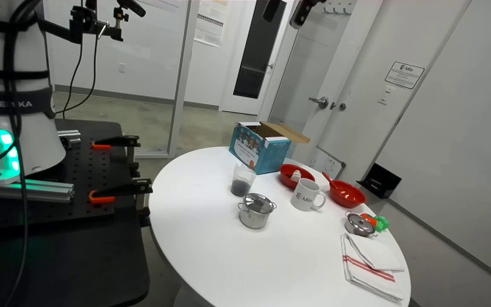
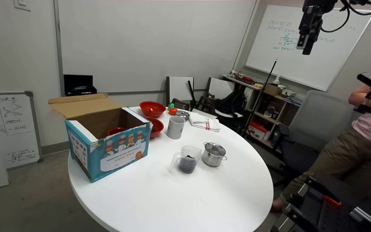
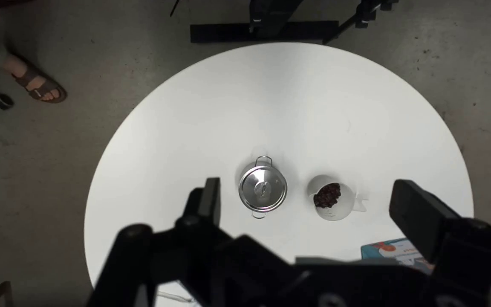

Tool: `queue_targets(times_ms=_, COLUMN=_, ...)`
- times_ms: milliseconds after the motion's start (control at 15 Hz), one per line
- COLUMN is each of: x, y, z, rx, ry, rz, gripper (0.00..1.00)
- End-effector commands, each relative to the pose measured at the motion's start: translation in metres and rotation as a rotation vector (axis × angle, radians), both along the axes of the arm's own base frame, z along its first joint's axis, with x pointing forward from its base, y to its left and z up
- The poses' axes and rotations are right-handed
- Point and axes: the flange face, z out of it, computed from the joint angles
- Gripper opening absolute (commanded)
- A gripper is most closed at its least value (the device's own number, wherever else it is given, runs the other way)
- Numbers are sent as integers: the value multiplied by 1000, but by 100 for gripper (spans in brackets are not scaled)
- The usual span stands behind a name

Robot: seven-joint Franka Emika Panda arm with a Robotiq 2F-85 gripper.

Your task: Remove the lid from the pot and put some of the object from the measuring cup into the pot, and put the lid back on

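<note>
Your pincer (image 3: 307, 192) has its jaws apart; on the pot (image 1: 253, 218), well inside the table edge (image 3: 290, 48), pinch the lid (image 3: 255, 184) (probably light, slippery metal) by its knob (image 3: 264, 189).

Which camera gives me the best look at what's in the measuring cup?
The wrist view: it looks down into the open measuring cup and shows separate dark reddish-brown pieces. Both exterior views show them from the side, mostly as a dark greyish mass through the cup's see-through wall.
</note>
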Motion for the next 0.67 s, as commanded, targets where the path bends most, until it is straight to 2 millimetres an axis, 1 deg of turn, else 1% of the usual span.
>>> queue_targets(times_ms=0, x=7, y=-10, z=-20, rx=31, ry=-101, rz=-163, gripper=100)
queue_targets(times_ms=133, x=13, y=-16, z=-33, rx=4, ry=-174, rz=-229, gripper=100)
queue_targets(times_ms=200, x=17, y=-19, z=-44, rx=-23, ry=-195, rz=-244, gripper=100)
queue_targets(times_ms=400, x=24, y=-24, z=-65, rx=-58, ry=-220, rz=-269, gripper=100)
queue_targets(times_ms=467, x=20, y=-23, z=-55, rx=-34, ry=-201, rz=-243, gripper=100)
queue_targets(times_ms=600, x=23, y=-24, z=-66, rx=-40, ry=-203, rz=-254, gripper=100)
